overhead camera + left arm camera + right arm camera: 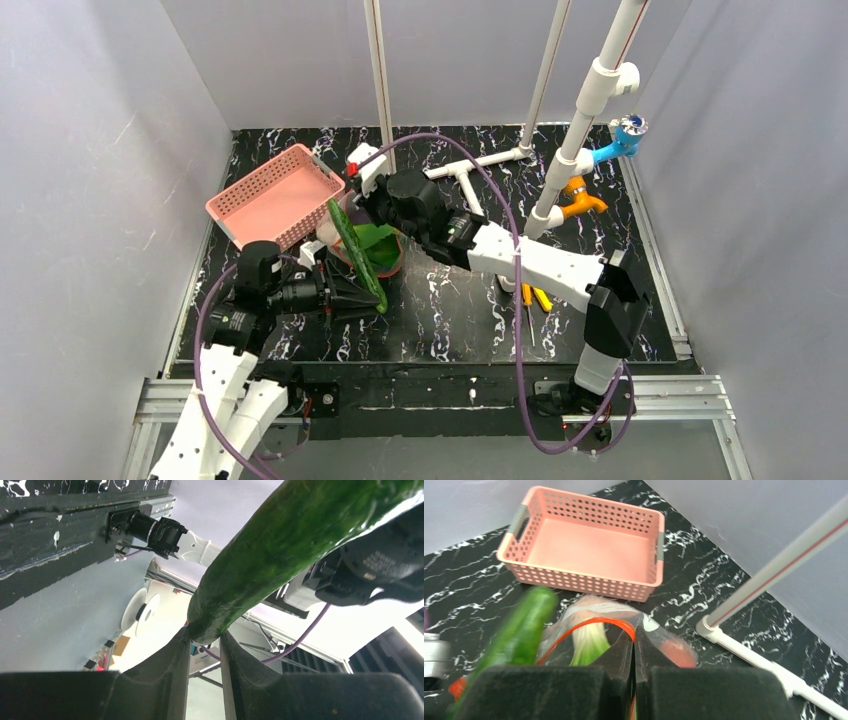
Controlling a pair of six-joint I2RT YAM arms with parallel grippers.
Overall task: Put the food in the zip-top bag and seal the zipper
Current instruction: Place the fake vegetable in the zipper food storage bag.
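My left gripper [372, 297] is shut on the near end of the slim green cucumber [356, 254], which slants up and away toward the bag; it also fills the left wrist view [280, 545], pinched at its tip between my fingers [170, 660]. My right gripper [634, 639] is shut on the red-orange zipper [589, 626] of the clear zip-top bag [574, 611], holding its mouth open. Inside the bag I see the white-stemmed bok choy [588, 645] and a blurred orange-red tomato [676, 652]. The cucumber [521, 630] is beside the bag mouth on the left. The eggplant is not visible.
The pink perforated basket [275, 195] stands empty at the back left, just behind the bag. White pipe frames [480, 160] and a blue and orange fitting [600, 170] stand at the back right. Yellow-handled tools [535, 297] lie near the right arm.
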